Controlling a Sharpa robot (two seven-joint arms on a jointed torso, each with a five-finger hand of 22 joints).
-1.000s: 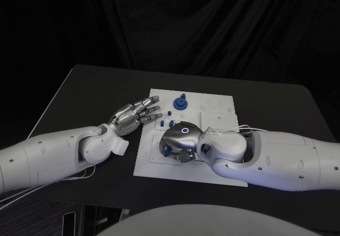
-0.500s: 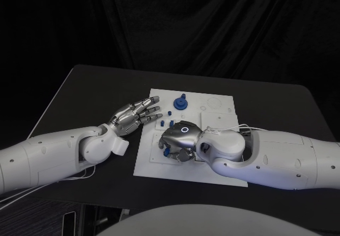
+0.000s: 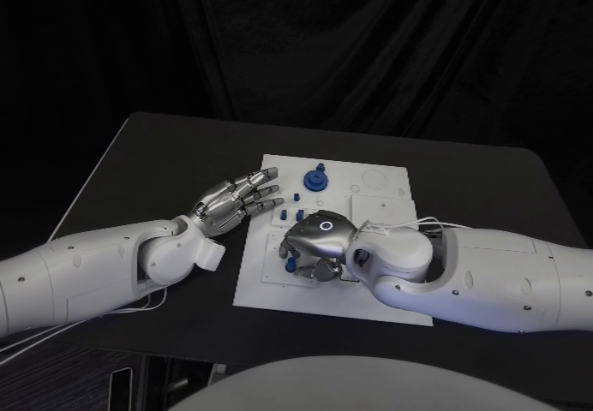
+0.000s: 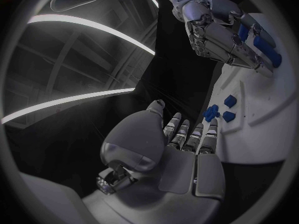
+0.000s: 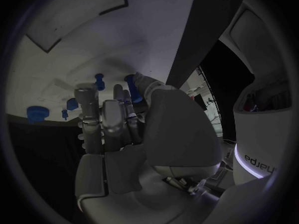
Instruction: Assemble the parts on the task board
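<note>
The white task board (image 3: 371, 199) lies in the middle of the black table. My right hand (image 3: 312, 244) hangs over its near left part with the fingers curled down, pinching a small blue part (image 5: 133, 92) between thumb and fingertip against the board (image 5: 74, 45). A blue peg (image 5: 98, 79) stands just beside that part. In the left wrist view the right hand (image 4: 218, 32) has blue pieces (image 4: 266, 52) at its fingertips. My left hand (image 3: 235, 204) hovers at the board's left edge, fingers spread and holding nothing. Small blue parts (image 3: 291, 212) lie close to its fingertips.
A round blue part with a knob (image 3: 316, 179) stands at the board's far side, left of two round recesses (image 3: 374, 181). More small blue pieces (image 5: 35, 113) lie near the board's edge. Bare black table (image 3: 161, 163) stretches to the left of the board.
The right hand has stayed nearly in place over the board. The left hand has not moved.
</note>
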